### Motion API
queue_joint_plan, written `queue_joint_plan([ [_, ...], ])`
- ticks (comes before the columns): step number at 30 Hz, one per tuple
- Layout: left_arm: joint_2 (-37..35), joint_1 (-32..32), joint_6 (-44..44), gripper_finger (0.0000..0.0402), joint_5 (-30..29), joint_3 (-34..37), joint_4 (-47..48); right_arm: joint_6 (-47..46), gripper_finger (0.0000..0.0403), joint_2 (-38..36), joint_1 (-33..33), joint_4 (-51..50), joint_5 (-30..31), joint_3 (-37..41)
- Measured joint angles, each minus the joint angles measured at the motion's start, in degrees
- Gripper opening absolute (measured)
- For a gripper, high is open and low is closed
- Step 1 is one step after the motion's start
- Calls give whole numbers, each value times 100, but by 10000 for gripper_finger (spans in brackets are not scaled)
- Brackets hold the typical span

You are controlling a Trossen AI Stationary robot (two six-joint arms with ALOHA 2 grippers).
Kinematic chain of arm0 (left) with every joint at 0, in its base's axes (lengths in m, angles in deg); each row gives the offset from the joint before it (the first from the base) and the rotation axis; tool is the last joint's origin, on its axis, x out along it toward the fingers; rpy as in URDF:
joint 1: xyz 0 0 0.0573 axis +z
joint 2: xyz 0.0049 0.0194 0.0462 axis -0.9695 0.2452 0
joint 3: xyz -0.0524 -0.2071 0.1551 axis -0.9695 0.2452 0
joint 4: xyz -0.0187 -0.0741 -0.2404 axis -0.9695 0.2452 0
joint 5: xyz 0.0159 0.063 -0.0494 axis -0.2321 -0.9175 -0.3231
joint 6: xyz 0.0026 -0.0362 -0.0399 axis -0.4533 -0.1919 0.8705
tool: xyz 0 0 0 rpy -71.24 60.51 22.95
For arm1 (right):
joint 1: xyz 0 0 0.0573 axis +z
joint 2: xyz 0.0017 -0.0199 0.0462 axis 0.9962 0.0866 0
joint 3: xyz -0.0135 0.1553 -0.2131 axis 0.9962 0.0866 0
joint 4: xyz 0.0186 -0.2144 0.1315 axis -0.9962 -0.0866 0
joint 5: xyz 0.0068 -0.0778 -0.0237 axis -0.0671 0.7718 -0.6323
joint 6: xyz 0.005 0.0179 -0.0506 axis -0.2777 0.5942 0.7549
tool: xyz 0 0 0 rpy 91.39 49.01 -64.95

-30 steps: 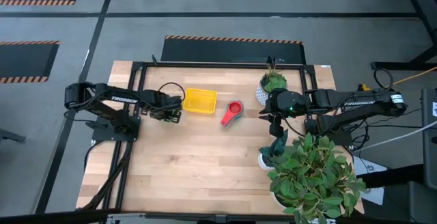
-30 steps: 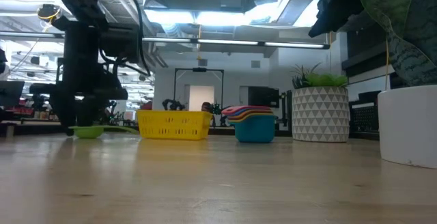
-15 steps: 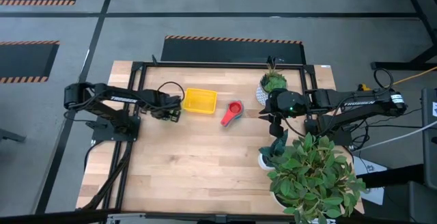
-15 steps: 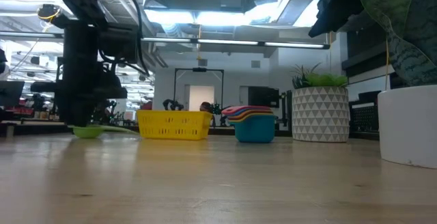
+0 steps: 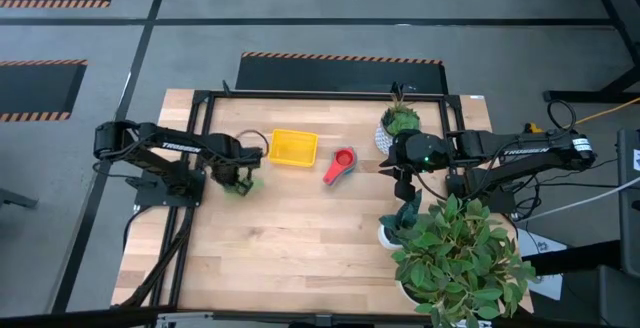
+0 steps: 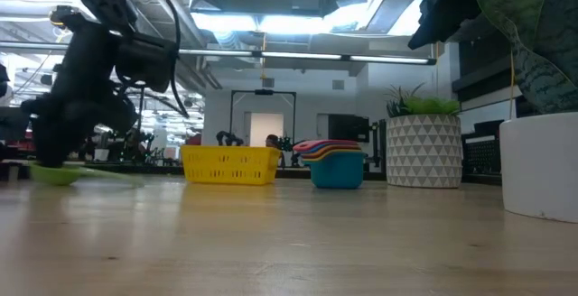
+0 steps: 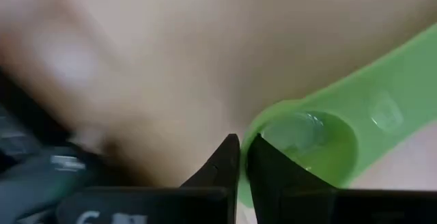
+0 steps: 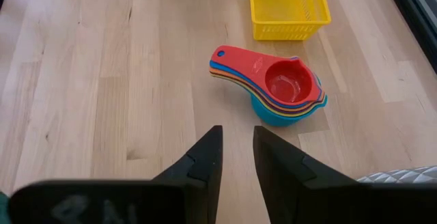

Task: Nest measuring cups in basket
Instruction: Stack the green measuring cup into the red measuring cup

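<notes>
Since a second ago the left gripper (image 7: 242, 157) has pinched its fingers onto the rim of the green cup (image 7: 321, 145) and drawn it away from the basket (image 5: 293, 148), toward the table's left edge; in the low view the cup (image 6: 54, 174) now sits well left of the basket (image 6: 229, 164), low over the wood.

Handling, as judged: thin moulded plastic, light and stiff, smooth enough to slip. A rim pinch like this one should carry it, but the long handle may swing. The flat handle looks the surer hold.

Count, near to far from the right wrist: right gripper (image 8: 235, 157) hovering with fingers a little apart, holding nothing; then one nested stack (image 8: 273, 86), red cup on top, orange and blue rims below, light blue outermost. Exact number in it cannot be read off. Beyond it, one yellow basket (image 8: 285, 7), seemingly empty. One green cup apart, one basket, three plant pots at the right.
</notes>
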Motion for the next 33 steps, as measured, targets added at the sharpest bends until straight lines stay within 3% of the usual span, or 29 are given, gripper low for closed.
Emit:
queue_joint_plan([
  [7,15,-840,-1737,10,1562,-570,-209,-17,87,-1,2,-1,0,0],
  [11,10,-1344,-1825,10,1585,-1057,-754,-15,87,-2,2,0,0,0],
  [15,10,-1718,-2042,10,1176,-1496,-1899,-7,87,-2,1,4,0,0],
  [19,6,-1970,-2892,11,449,-1909,-2906,-20,87,-2,2,2,0,0],
  [26,47,-2047,-4959,11,-723,-2822,-3597,-20,87,-2,2,2,0,0],
  [33,158,-1783,-7339,11,-1278,-3294,-4243,-22,87,-2,0,2,0,0],
])
